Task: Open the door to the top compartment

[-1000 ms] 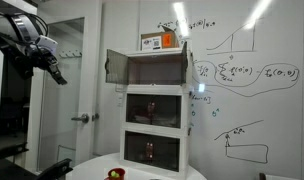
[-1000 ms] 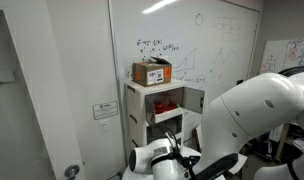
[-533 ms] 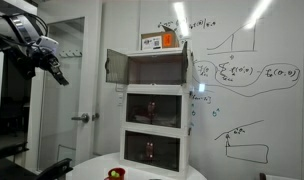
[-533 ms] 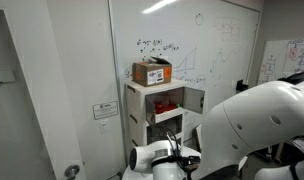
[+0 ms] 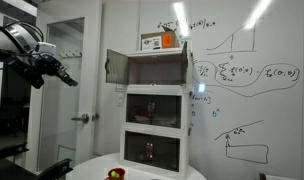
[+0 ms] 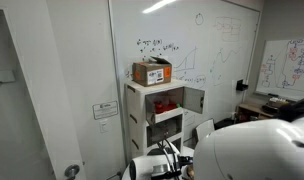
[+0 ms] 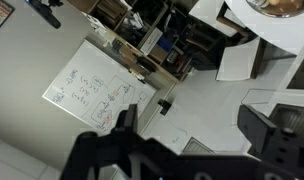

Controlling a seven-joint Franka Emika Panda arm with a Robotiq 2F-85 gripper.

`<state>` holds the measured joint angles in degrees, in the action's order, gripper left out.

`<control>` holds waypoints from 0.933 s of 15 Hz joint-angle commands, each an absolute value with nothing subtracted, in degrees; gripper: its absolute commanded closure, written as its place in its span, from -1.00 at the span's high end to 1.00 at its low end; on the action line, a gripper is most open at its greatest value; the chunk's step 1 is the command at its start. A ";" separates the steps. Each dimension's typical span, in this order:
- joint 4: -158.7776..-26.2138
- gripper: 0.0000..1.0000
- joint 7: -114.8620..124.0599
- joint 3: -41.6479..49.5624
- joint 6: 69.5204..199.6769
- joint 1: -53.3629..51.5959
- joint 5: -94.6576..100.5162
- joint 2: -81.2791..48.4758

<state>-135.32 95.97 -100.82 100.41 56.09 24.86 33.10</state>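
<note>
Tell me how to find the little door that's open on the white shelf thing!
Find the big whiteboard with scribbles; a tall white cabinet of three stacked compartments stands against it. Look just under the cardboard box on its top: the top door there is swung out sideways, while the two doors below look shut.
</note>
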 commanded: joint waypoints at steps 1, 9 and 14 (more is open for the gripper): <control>-133.71 1.00 98.75 -105.14 107.07 62.41 22.58 44.58; -123.27 1.00 100.59 -110.69 112.50 73.99 17.47 64.33; -116.72 1.00 98.24 -110.21 111.51 79.15 14.19 72.16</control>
<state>-122.05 100.88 -110.64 112.69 75.61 18.39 65.69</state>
